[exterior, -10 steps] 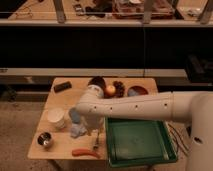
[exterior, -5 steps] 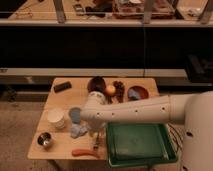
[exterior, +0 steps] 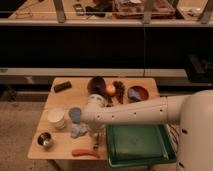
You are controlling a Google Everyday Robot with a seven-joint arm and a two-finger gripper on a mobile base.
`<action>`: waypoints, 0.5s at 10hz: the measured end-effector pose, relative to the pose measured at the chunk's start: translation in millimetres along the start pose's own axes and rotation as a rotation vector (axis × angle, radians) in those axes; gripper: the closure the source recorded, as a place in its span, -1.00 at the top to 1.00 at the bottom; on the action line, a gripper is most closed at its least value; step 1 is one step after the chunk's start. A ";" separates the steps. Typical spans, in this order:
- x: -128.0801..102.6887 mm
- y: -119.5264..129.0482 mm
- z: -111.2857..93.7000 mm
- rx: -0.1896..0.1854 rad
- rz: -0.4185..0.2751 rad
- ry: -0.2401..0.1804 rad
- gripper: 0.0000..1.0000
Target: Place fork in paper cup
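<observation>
Gripper [exterior: 80, 131], opening impossible to tell, hangs near the fork [exterior: 96, 144] at its 4 o'clock, lying 12-to-6; paper cup [exterior: 56, 119] at 10.

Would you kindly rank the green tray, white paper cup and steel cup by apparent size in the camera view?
Largest: green tray.
Then: white paper cup.
Smallest: steel cup.
The tool hangs over the table, left of the tray.

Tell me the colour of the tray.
Green tray, camera view; the tool hangs just left of it.
</observation>
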 end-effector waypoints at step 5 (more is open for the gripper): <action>2.9 2.1 11.9 -0.003 0.010 0.011 -0.07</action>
